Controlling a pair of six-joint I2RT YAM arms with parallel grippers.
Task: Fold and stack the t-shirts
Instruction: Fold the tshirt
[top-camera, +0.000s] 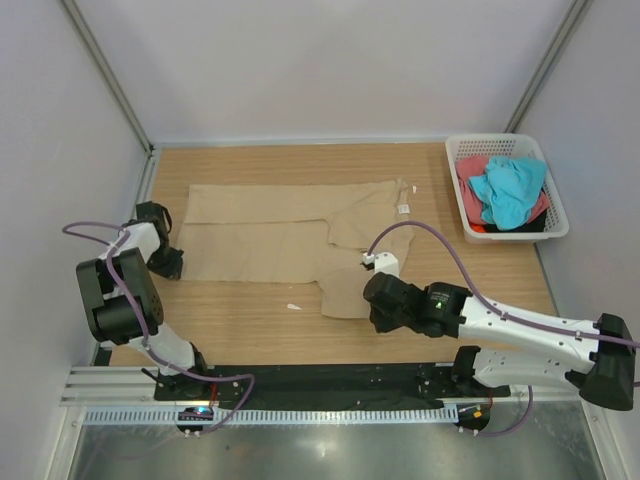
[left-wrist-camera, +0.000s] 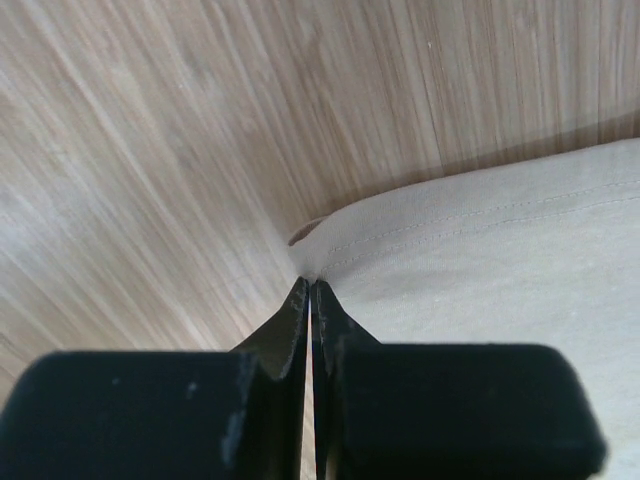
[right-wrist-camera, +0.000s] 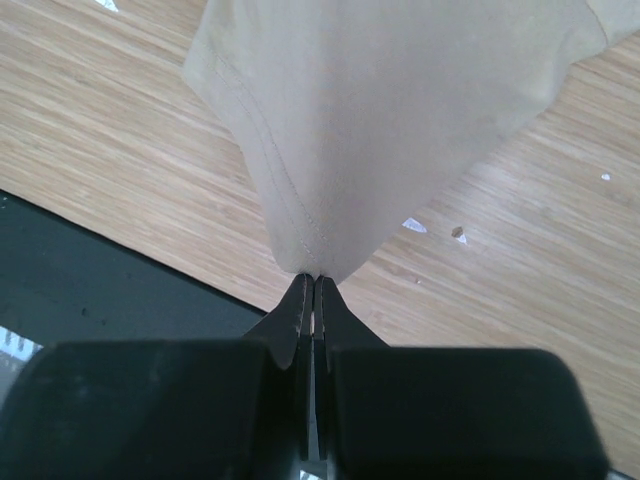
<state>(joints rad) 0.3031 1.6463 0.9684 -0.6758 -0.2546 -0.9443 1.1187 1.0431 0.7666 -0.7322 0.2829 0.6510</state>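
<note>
A tan-beige t-shirt (top-camera: 280, 230) lies spread across the middle of the wooden table, with a small white neck label (top-camera: 404, 209) at its right side. My left gripper (top-camera: 168, 262) is shut on the shirt's near-left corner (left-wrist-camera: 330, 255) at table level. My right gripper (top-camera: 375, 312) is shut on the shirt's near-right hem (right-wrist-camera: 330, 200) and holds it lifted off the table. A turquoise shirt (top-camera: 508, 190) and a coral-red shirt (top-camera: 472, 188) lie bunched in the basket.
A white lattice basket (top-camera: 555, 205) stands at the far right of the table. Small white scraps (top-camera: 293, 306) lie on the wood near the front. A black rail (top-camera: 320, 380) runs along the near edge. Grey walls close in the left, back and right sides.
</note>
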